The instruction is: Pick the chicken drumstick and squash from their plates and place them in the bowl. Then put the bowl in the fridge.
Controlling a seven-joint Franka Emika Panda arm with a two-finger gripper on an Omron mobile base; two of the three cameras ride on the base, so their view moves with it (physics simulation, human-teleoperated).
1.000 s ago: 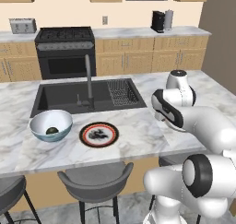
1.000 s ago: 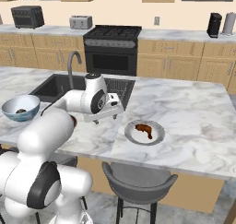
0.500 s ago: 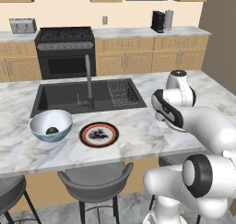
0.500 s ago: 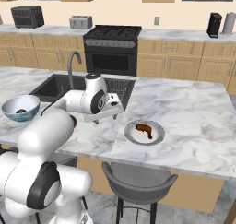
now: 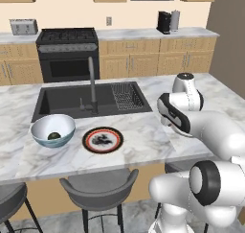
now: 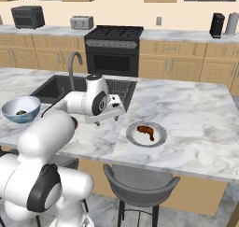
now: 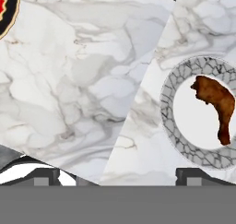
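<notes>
The glossy dark brown chicken drumstick (image 7: 215, 104) lies on its light grey plate (image 6: 158, 138), untouched. The small dark green squash (image 5: 54, 135) already sits in the deep blue-grey bowl (image 5: 39, 138), its orange-rimmed plate (image 5: 102, 140) now bare. The gripper (image 6: 108, 119) hovers beside the drumstick's plate, jaws spread wide, holding nothing. Drumstick and fridge steps remain. The white marble island (image 6: 196, 118) faces a black stove (image 6: 114, 48).

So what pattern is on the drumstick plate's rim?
Grey with dark crackle lines on the rim, clearest in the hand view.
</notes>
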